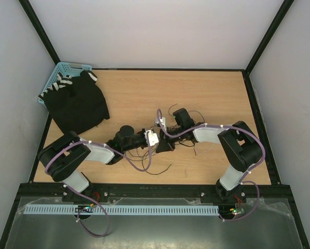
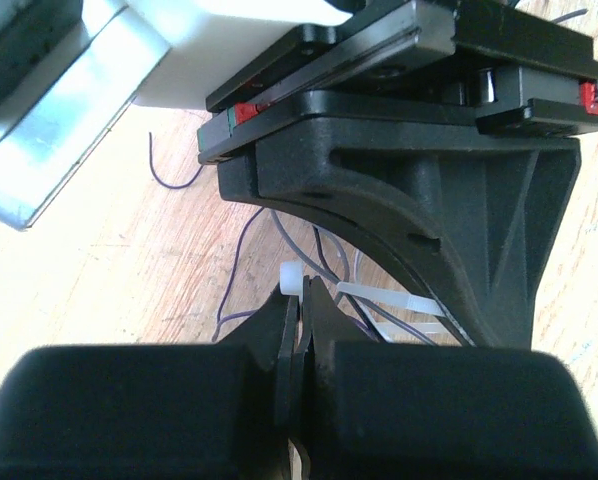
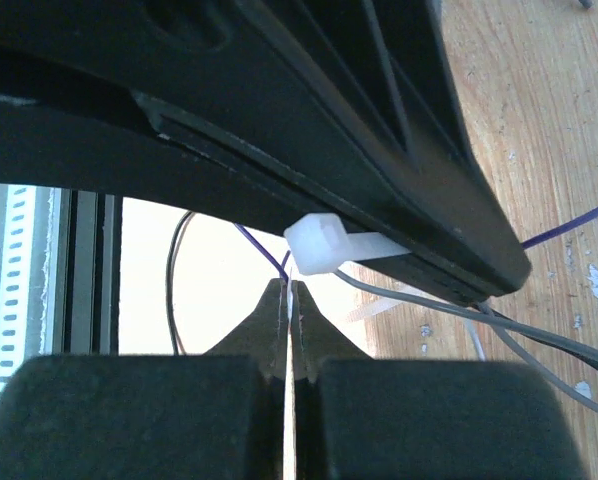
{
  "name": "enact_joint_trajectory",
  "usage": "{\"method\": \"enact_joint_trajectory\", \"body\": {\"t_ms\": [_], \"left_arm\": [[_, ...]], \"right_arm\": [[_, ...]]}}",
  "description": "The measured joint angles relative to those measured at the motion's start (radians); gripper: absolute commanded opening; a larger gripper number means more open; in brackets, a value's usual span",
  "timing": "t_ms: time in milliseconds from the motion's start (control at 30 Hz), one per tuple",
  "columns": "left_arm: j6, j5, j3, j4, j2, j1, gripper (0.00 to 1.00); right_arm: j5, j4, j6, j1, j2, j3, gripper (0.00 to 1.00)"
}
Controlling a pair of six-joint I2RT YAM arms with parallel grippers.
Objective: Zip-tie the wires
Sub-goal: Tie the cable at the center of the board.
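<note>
Just one zip tie (image 3: 319, 243) — several thin wires (image 3: 549, 345)

Left gripper (image 2: 297, 312) and right gripper (image 3: 289, 303) meet, jaws closed.

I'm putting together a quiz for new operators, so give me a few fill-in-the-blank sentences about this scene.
1. The zip tie is ___ in colour.
2. The black cloth lies partly over a ___ basket.
3. The left gripper has its jaws ___.
Missing words: white; blue; shut.
</note>
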Motion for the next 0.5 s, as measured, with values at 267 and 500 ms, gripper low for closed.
{"method": "enact_joint_trajectory", "body": {"t_ms": [267, 500], "left_arm": [[0.042, -0.024, -0.012, 0.009, 0.000, -0.006, 0.00], [0.069, -0.045, -0.016, 0.014, 0.000, -0.015, 0.00]], "right_arm": [[-0.004, -0.019, -0.014, 0.000, 0.000, 0.005, 0.00], [-0.011, -0.035, -0.022, -0.001, 0.002, 0.011, 0.00]]}}
